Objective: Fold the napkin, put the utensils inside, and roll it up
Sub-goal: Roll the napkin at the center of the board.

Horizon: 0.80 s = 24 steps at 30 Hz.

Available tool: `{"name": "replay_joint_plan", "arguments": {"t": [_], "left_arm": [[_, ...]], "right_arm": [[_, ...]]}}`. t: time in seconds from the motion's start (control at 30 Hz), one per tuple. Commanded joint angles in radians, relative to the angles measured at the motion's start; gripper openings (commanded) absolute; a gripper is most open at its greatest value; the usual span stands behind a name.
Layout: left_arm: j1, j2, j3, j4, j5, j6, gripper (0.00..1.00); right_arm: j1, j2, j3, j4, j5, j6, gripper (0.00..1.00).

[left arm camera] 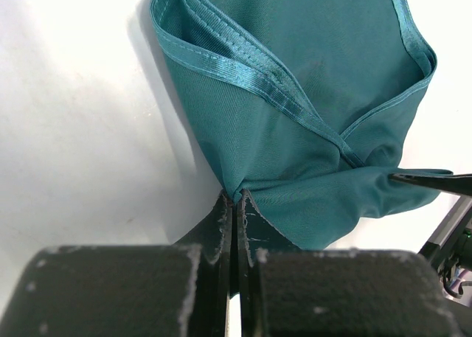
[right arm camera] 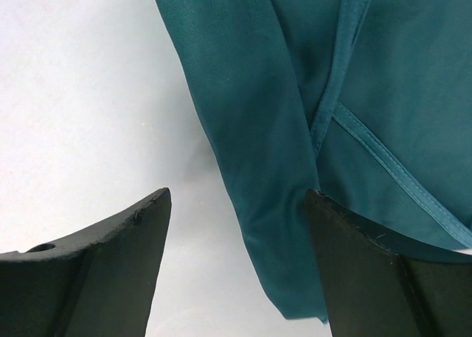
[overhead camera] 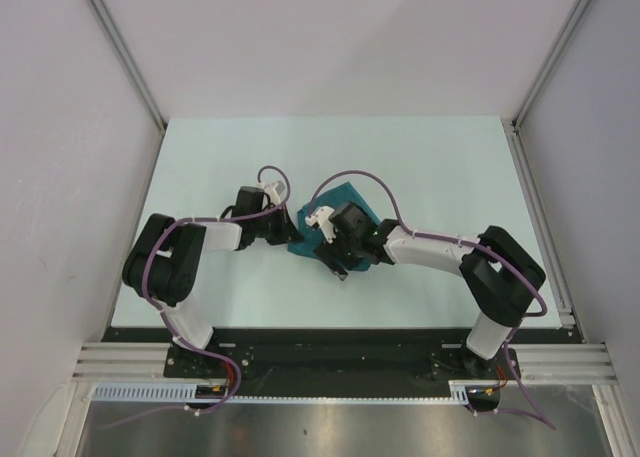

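Nearest us, left end effector [left arm camera: 234, 202] pinches a fold of the napkin [left arm camera: 295, 79] on the table [left arm camera: 74, 130]; we see right end effector [right arm camera: 237, 204] spread wide around the napkin's edge

The napkin [left arm camera: 295, 130] is a soft woven cloth with a fine, even weave and a faint sheen. Its stitched hem band [left arm camera: 251, 64] looks smoother and more satiny. The table [overhead camera: 420, 157] is smooth and matt. On the left gripper [left arm camera: 234, 198] the fingers [left arm camera: 214, 234] are matt black, grainy, and scuffed pale along their edges. The right gripper [right arm camera: 237, 193] has the same dull black fingers [right arm camera: 110, 256]. The purple cable [overhead camera: 350, 174] looks like slick plastic. The near sheet [overhead camera: 330, 427] is brushed metal.
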Motion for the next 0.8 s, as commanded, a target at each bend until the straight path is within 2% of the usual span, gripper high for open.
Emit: {"name": "replay_joint_plan", "arguments": {"t": [0.0,0.43,0.53,0.63,0.67,0.73,0.77], "left_arm": [[-0.004,0.022,0.021,-0.040,-0.016,0.036,0.00],[-0.004,0.021,0.024,-0.034,-0.006,0.033,0.00],[-0.004,0.016,0.030,-0.032,-0.002,0.027,0.00],[-0.003,0.004,0.044,-0.029,-0.003,0.018,0.01],[-0.003,0.001,0.048,-0.032,-0.005,0.015,0.04],[0.002,-0.013,0.057,-0.032,-0.008,0.007,0.08],[0.005,-0.020,0.060,-0.032,-0.011,0.004,0.14]], "right_arm": [[-0.019,0.031,0.023,0.051,-0.035,-0.023,0.78],[-0.060,0.087,0.000,0.051,-0.092,-0.009,0.76],[-0.060,0.106,0.006,0.013,-0.121,0.001,0.70],[-0.063,0.123,0.006,-0.032,-0.159,0.018,0.56],[-0.065,0.126,0.006,-0.044,-0.171,0.023,0.50],[-0.071,0.135,0.003,-0.071,-0.216,0.038,0.44],[-0.078,0.144,0.005,-0.081,-0.234,0.043,0.40]]}}
